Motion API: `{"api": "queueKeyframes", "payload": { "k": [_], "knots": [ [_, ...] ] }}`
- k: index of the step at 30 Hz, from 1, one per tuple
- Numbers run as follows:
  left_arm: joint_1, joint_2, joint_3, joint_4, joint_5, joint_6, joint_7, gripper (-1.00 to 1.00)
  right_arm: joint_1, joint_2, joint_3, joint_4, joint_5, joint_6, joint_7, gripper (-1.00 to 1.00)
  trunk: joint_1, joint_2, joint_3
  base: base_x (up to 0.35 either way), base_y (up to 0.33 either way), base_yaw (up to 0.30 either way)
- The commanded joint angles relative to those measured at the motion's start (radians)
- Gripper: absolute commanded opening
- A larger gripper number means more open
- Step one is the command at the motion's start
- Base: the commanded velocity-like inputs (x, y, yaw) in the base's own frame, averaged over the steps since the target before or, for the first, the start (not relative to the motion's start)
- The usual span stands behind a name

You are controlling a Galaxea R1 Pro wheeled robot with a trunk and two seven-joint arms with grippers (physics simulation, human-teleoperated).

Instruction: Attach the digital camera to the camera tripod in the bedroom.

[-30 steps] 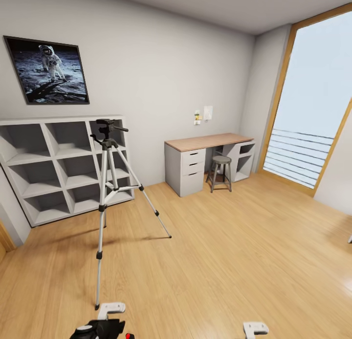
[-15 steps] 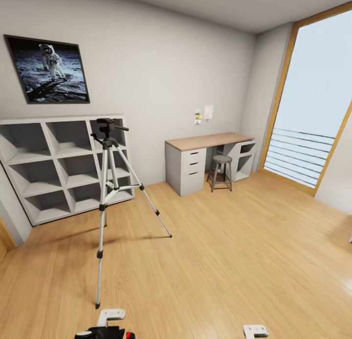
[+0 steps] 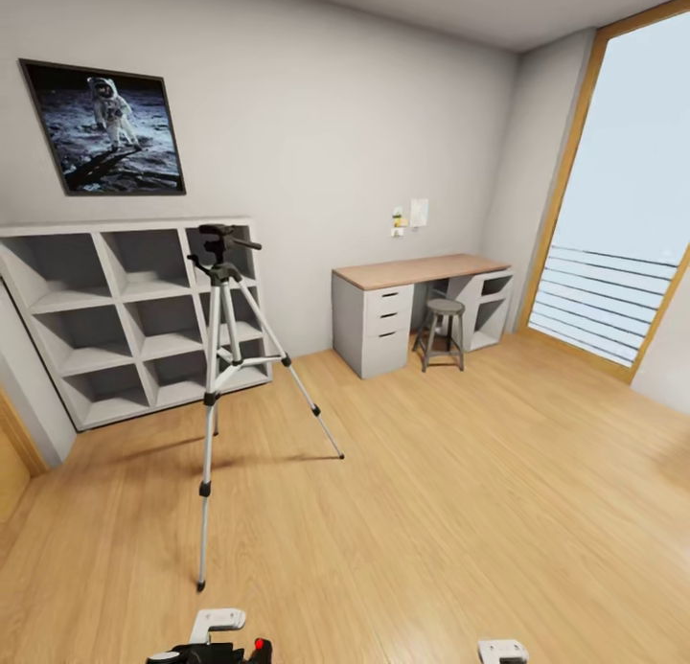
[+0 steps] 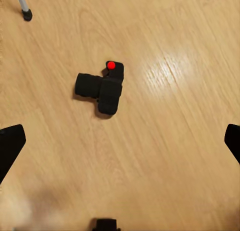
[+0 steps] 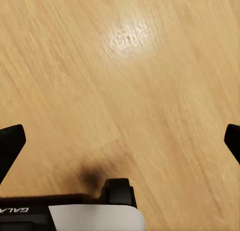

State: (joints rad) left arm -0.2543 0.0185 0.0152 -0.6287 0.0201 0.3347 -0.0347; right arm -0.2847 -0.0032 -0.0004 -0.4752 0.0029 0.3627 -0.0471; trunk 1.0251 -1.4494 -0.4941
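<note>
The white cube shelves [image 3: 134, 314] against the bedroom wall show bare compartments, and the desk [image 3: 422, 305] beside them has its drawers closed, a stool [image 3: 444, 331] tucked at its open side. The camera tripod [image 3: 230, 377] stands upright on the wood floor [image 3: 460, 511] just in front of the shelves, its head bare. The digital camera [image 4: 101, 87] lies on the floor, red dot up, between and ahead of the left gripper [image 4: 120, 141] fingers [image 4: 10, 146], which are spread wide and apart from it; the right gripper [image 5: 120, 141] fingers are likewise released over bare planks.
</note>
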Motion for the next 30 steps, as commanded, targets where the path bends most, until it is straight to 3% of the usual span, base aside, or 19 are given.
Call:
{"api": "queueKeyframes", "payload": {
  "k": [1,8,15,30],
  "knots": [
    [0.0,0.0,0.002,-0.002,0.002,0.006,-0.004,1.0,0.0,0.0,0.0,0.0,-0.002,0.005,-0.002,1.0,0.0,-0.001,-0.003,0.0,0.0,0.088],
    [0.0,0.0,0.002,-0.002,0.001,0.006,-0.004,1.0,0.001,-0.002,-0.001,0.036,-0.007,0.001,-0.003,1.0,0.0,-0.001,-0.013,0.0,0.0,0.089],
    [0.0,0.002,0.001,0.001,0.004,0.002,-0.005,1.0,0.001,-0.004,-0.004,0.161,-0.007,-0.044,-0.004,1.0,0.0,-0.001,-0.024,0.0,0.0,0.087],
    [0.0,0.003,-0.004,0.023,0.003,-0.001,-0.006,1.0,0.001,-0.015,-0.005,0.192,-0.013,-0.084,-0.005,1.0,0.0,-0.001,-0.033,0.0,0.0,0.028]
  ]
}}
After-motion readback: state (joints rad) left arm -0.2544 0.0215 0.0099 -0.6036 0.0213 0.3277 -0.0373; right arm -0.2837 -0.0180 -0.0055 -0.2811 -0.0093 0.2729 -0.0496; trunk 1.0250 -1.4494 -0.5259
